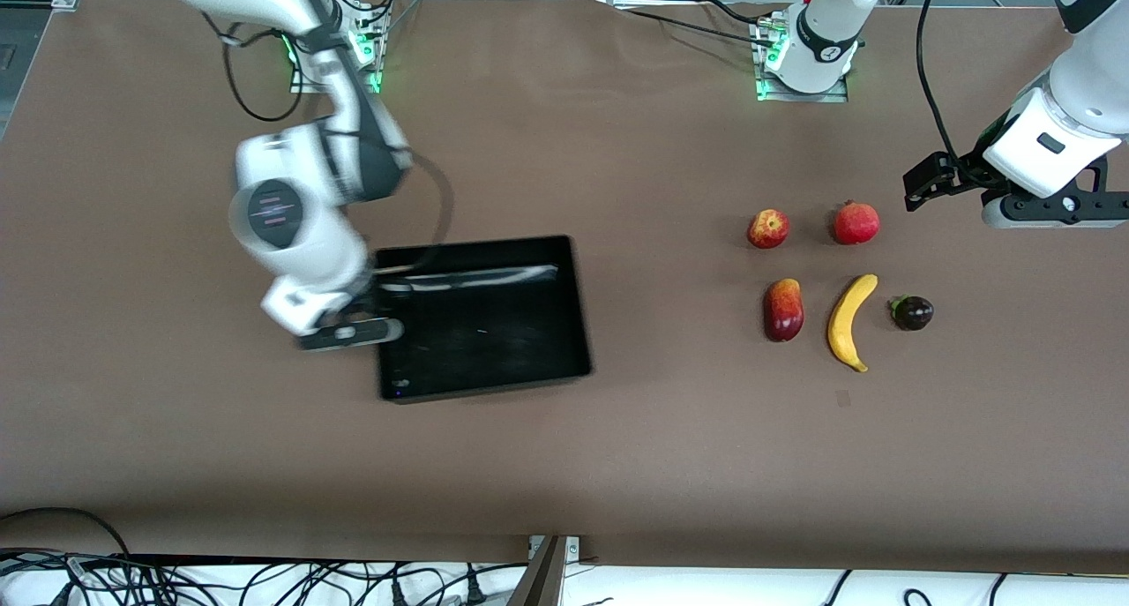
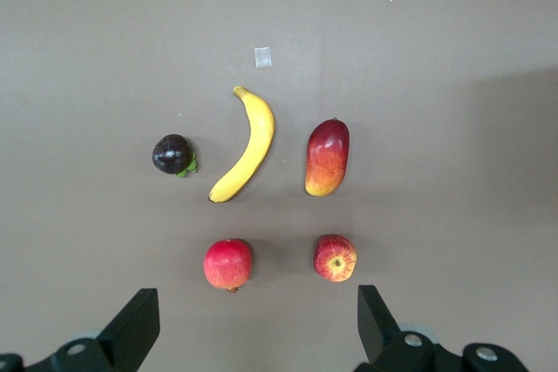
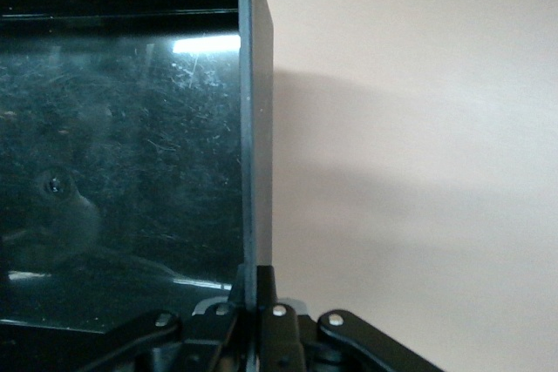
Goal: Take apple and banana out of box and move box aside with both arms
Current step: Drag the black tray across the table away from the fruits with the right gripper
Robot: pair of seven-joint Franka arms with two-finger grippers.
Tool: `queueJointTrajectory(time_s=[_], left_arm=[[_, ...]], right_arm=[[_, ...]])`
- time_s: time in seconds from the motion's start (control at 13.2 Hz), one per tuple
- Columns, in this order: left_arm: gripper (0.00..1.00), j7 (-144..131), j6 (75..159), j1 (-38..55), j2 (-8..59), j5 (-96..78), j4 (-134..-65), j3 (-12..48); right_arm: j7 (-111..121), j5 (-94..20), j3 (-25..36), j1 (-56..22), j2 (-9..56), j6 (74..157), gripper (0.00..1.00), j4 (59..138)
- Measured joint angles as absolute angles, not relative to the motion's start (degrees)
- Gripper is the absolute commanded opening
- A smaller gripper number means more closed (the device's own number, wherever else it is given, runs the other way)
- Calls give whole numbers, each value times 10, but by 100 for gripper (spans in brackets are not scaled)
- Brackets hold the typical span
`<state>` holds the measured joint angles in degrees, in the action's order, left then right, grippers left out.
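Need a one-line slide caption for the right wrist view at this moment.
Right gripper shut on the side wall of the empty black box, seen edge-on, with bare brown table beside it.

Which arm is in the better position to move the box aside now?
The right. The right gripper is shut on the box wall at the right arm's end. The left gripper hangs open over bare table beside the apple and banana, both already out.
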<state>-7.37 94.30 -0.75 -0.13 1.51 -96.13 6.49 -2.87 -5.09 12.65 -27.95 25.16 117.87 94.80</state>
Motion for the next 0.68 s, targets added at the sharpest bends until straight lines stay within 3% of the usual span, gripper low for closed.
queueJointTrajectory(time_s=[0.3,0.68], left_arm=[[100,-74,943,-7,-1,15,-961,66],[100,-74,943,-7,-1,15,-961,66]], right_arm=[[119,-84,164,-188,231,1185,0,1012],[205,-125,168,-148,234,1315,0,1121]])
